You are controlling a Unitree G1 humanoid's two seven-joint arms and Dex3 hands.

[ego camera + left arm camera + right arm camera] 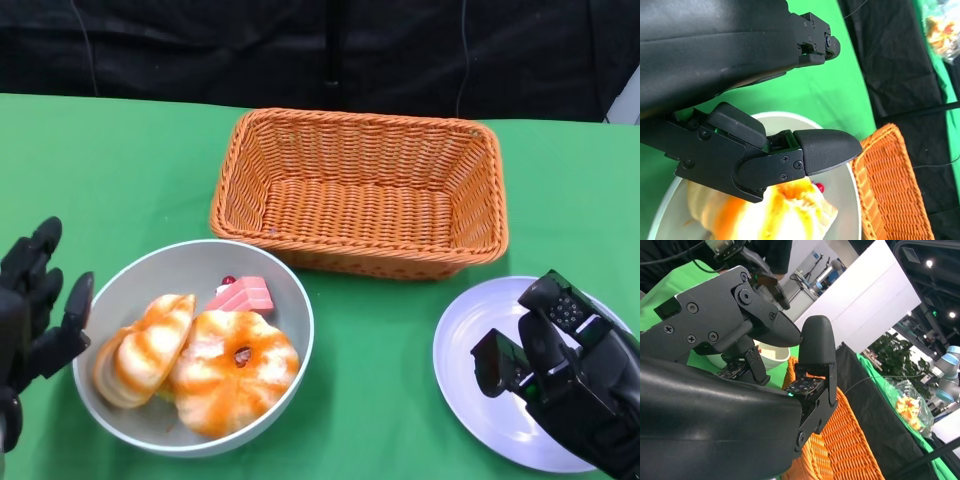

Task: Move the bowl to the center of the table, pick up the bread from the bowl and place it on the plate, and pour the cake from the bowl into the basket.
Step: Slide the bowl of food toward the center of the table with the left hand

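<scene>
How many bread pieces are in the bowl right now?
2: a long bread against the bowl's left wall and a round bread beside it; more could be hidden beneath.

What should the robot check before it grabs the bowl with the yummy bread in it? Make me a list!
1. Left hand free to grab: ok, fingers apart, holding nothing.
2. Left hand touching the grey round bowl: not ok, it sits beside the rim with a small gap.
3. Two orange-striped bread rolls and the pink cake slice inside the bowl: ok.
4. Orange woven wicker basket empty and upright: ok.
5. White round plate free for bread: not ok, the right hand hangs over it.
6. Firm grip possible on the bowl's rim: cannot tell.
</scene>
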